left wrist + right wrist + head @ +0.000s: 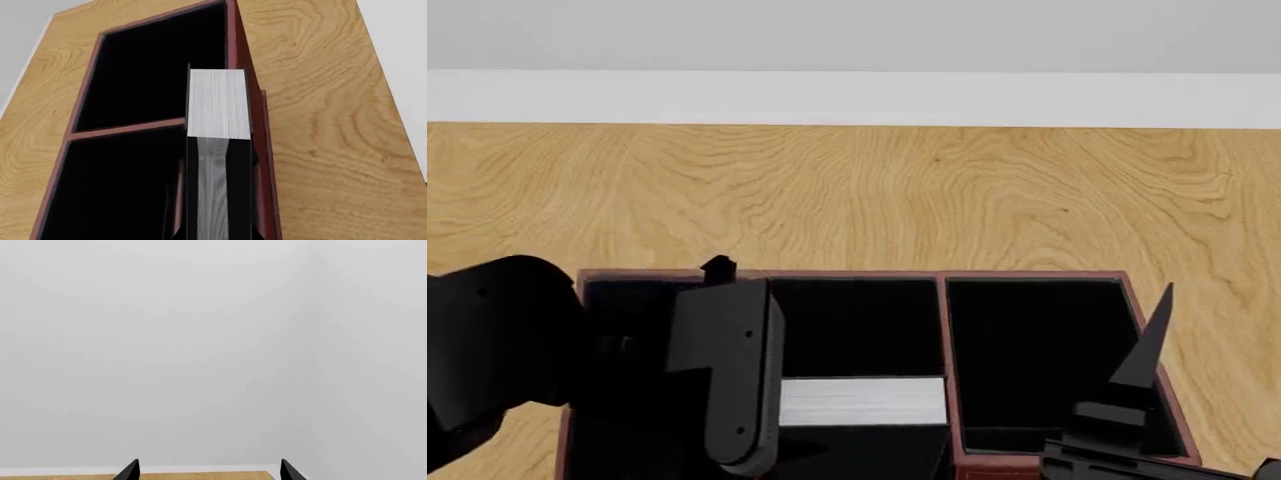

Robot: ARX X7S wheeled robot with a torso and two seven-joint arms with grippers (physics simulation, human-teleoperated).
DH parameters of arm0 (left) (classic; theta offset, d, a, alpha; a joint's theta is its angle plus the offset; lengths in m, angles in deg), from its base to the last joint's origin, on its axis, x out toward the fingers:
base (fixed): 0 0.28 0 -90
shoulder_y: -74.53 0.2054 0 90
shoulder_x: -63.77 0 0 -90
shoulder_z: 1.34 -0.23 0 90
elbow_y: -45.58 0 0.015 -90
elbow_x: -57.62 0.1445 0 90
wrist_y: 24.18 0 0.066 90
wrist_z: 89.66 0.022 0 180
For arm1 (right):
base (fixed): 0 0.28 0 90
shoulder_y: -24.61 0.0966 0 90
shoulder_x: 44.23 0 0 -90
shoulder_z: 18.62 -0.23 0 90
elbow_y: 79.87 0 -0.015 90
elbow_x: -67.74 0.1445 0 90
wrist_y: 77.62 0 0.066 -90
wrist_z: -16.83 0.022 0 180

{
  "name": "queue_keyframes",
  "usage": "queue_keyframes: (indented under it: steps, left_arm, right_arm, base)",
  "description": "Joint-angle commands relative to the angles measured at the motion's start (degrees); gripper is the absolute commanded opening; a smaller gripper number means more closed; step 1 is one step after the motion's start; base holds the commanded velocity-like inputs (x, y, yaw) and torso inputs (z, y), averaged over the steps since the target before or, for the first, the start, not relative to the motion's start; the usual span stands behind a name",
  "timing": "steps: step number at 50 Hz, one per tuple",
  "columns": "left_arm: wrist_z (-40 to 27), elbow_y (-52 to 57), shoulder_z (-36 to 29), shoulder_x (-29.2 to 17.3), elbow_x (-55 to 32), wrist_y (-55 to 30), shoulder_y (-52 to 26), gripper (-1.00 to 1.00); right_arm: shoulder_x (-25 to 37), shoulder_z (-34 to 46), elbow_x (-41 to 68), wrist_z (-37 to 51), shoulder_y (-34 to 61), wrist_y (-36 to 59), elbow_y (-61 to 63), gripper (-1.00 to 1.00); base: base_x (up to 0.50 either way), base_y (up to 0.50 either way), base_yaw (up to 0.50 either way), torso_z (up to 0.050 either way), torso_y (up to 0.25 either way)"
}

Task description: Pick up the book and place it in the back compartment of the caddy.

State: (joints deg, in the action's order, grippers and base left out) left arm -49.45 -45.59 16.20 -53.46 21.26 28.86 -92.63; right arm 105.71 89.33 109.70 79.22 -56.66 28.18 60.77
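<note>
My left gripper (219, 222) is shut on the black book (217, 102), whose white page edges face the camera. The book hangs over the dark red-brown caddy (80, 132), close to one long wall and level with the thin cross divider (127, 128). In the head view the book's page edges (861, 400) show in the caddy's (1034, 277) middle column, in front of the black back compartment (854, 325). Whether the book touches the caddy's floor is hidden. The left gripper (747, 400) covers the left section. My right gripper (210, 472) is open and empty, and stands by the caddy's right front corner (1121, 410).
The caddy stands on a light wooden table (854, 190) that runs back to a white wall (854, 95). The caddy's right section (1034, 350) is black inside. The right wrist view faces a blank grey wall above the table's far edge (200, 475).
</note>
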Motion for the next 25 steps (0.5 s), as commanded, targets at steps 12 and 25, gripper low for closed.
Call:
queue_keyframes:
  steps: [12, 25]
  left_arm:
    - [0.4, -9.2, -0.9, 3.7, 3.4, 5.8, 1.3, -1.0]
    - [1.0, -13.0, -1.2, 5.3, 4.2, 8.3, 2.6, -1.0]
  right_arm:
    - [-1.1, 1.3, 0.4, -0.1, 2.5, 2.7, -0.1, 1.0]
    - [-2.1, 2.3, 1.1, -0.6, 4.3, 4.3, -0.6, 1.0]
  base:
    - [0.0, 0.0, 0.0, 0.0, 0.002]
    - [0.0, 0.0, 0.0, 0.0, 0.001]
